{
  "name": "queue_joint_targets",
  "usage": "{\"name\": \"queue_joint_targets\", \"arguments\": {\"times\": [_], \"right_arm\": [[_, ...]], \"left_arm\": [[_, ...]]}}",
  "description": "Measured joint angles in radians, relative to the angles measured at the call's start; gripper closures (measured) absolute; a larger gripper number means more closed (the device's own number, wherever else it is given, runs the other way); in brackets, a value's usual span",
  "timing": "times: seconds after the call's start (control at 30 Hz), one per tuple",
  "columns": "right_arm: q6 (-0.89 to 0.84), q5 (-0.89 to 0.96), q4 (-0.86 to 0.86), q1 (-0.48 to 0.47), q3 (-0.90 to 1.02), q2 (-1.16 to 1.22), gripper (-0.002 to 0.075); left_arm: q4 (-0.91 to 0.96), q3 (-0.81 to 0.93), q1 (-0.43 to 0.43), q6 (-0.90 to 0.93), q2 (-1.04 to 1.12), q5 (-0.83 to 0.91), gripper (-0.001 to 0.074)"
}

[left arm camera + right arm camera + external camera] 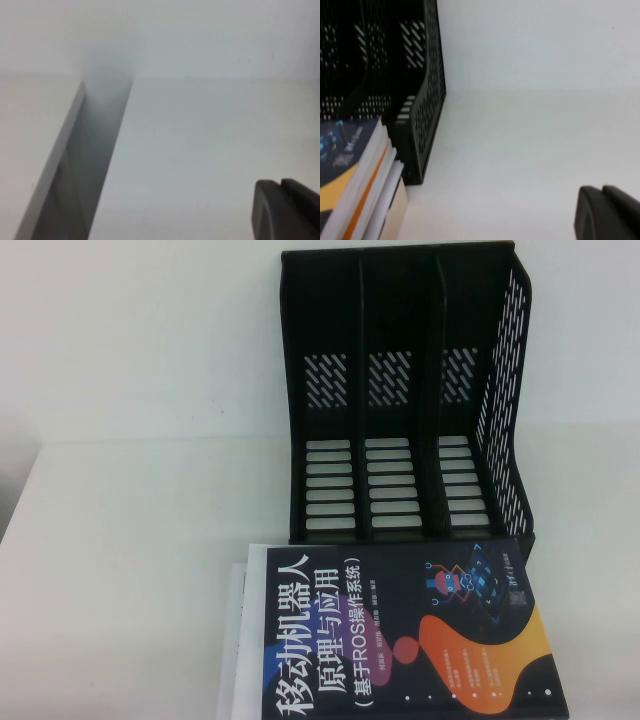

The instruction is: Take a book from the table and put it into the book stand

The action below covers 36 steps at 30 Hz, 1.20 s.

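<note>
One black book stand (400, 390) with three compartments stands on one white table (130, 540). Several books lie stacked: one black-covered book (400, 635) on top, the others beneath. Two grippers, left gripper (287, 210) and right gripper (607, 212).

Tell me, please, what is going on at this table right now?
Nothing is being handled yet. The book lies flat on a stack in front of the book stand, whose three compartments are empty. Both arms are out of the high view. Only a dark bit of the left gripper and of the right gripper shows in its own wrist view, above bare table, holding nothing.
</note>
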Motion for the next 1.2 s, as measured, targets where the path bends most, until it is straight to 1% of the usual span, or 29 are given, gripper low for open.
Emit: {"name": "queue_joint_targets", "arguments": {"times": [0.17, 0.27, 0.47, 0.63, 0.7, 0.77, 0.83, 0.9, 1.0, 1.1, 1.2], "right_arm": [[0.0, -0.074, 0.0, 0.0, 0.0, 0.0, 0.0729], [0.0, -0.158, 0.0, 0.0, 0.0, 0.0, 0.0729], [0.0, -0.448, 0.0, 0.0, 0.0, 0.0, 0.0729], [0.068, -0.719, 0.011, 0.0, 0.0, 0.0, 0.0729], [0.075, -0.776, 0.018, 0.0, 0.0, 0.0, 0.0729], [0.099, -0.793, 0.02, 0.0, 0.0, 0.0, 0.0729], [0.127, -0.767, 0.02, 0.0, -0.003, 0.0, 0.0729], [0.144, -0.671, 0.02, 0.0, -0.036, 0.0, 0.0729], [0.136, -0.435, 0.02, 0.0, -0.156, 0.0, 0.0728], [0.111, -0.213, 0.02, 0.0, -0.282, 0.016, 0.0728], [0.118, 0.004, 0.043, 0.0, -0.398, 0.099, 0.0728]], "left_arm": [[0.0, 0.0, 0.0, 0.0, 0.0, -0.173, 0.0738], [0.0, 0.0, 0.0, 0.0, 0.0, -0.295, 0.0738], [0.0, 0.0, 0.0, 0.0, 0.0, -0.535, 0.0738], [0.0, 0.0, 0.0, -0.002, 0.0, -0.661, 0.0738], [-0.007, 0.0, 0.0, -0.036, 0.0, -0.714, 0.0738], [-0.029, 0.0, 0.0, -0.092, 0.0, -0.72, 0.0738], [-0.038, -0.012, 0.0, -0.139, -0.002, -0.643, 0.0738], [-0.014, -0.075, 0.0, -0.165, -0.002, -0.472, 0.0738], [0.003, -0.195, 0.0, -0.193, 0.008, -0.267, 0.0738], [0.007, -0.296, -0.001, -0.206, 0.051, -0.144, 0.0738], [-0.003, -0.377, -0.001, -0.211, 0.135, -0.011, 0.0738]]}}
